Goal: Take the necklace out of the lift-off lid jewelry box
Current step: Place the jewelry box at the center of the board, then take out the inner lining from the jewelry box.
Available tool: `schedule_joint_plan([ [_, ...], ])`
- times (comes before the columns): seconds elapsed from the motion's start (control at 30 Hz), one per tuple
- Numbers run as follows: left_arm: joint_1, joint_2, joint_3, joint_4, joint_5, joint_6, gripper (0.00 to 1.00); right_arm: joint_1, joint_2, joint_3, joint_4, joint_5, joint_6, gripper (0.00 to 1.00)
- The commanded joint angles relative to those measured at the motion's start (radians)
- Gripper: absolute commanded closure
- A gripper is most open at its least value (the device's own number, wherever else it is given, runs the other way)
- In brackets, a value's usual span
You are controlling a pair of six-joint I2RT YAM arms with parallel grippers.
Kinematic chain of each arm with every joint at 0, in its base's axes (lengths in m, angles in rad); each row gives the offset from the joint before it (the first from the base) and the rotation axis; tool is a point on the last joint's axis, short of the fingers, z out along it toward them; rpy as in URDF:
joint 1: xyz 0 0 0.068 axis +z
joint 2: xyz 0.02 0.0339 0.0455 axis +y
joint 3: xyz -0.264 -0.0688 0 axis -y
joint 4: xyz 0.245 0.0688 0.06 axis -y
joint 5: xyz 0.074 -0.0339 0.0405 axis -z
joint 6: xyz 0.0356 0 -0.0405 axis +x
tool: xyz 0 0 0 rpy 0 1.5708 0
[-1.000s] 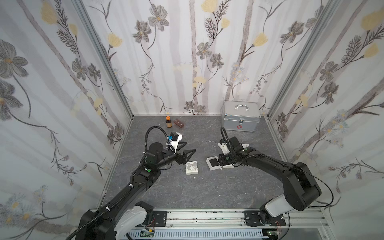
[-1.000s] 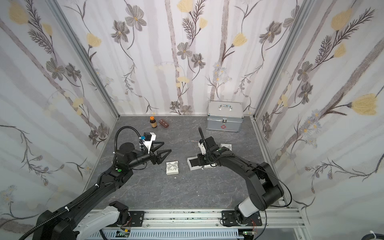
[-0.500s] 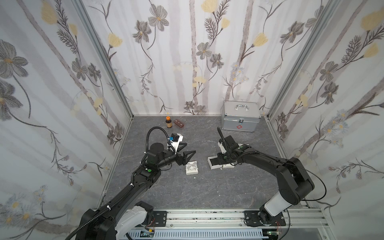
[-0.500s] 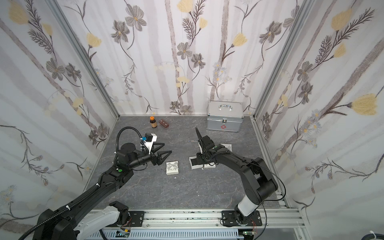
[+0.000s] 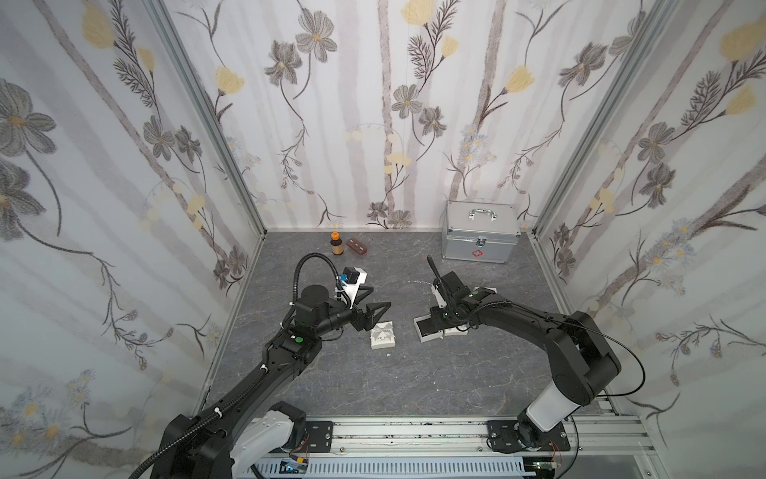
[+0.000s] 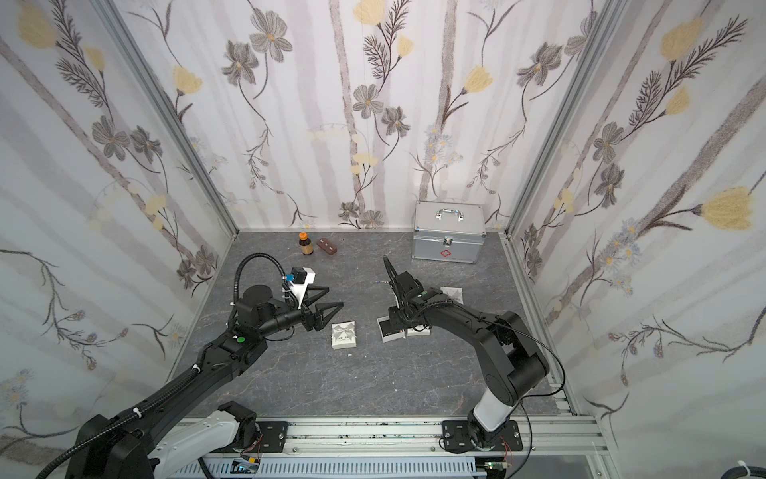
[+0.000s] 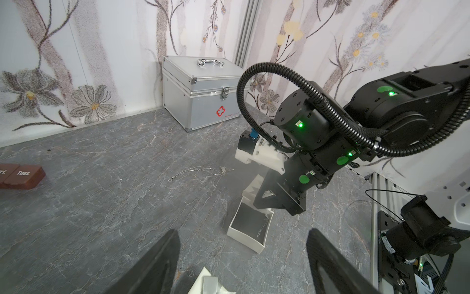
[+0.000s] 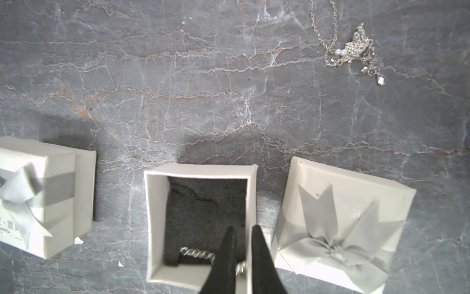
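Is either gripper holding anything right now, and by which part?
The left gripper holds nothing. The right gripper straddles the chain in the open box, jaws narrowly apart; a grip cannot be told.

The necklace [image 8: 195,253] lies beyond the open box [image 8: 156,224]; its lid [image 8: 356,193] just right — a closed box [image 8: 61,163] left.

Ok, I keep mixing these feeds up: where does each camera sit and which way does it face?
Both top views: above the front rail, looking down at the table; left arm and right arm show.
Left wrist: on the left arm, facing the right arm and silver case; open left pincer shows.
Right wrist: on the right arm, looking straight down into the open box; right pincer shows.
Shared: both wrist views show the open box and loose necklace.
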Motion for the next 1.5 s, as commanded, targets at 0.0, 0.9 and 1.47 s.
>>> schedule_joint_plan([
  [0.0, -0.001, 0.002, 0.002, 0.005, 0.004, 0.014, 0.21, 0.006, -0.014, 0.013, -0.009, 0.024, 0.005, 0.76],
  [0.9, -0.003, 0.047, -0.003, -0.047, -0.07, 0.067, 0.21, 0.073, 0.171, 0.107, 0.024, -0.011, -0.043, 0.64],
  [1.47, -0.13, 0.28, 0.028, -0.087, -0.295, 0.053, 0.29, 0.058, 0.143, 0.015, 0.174, -0.133, -0.063, 1.0],
])
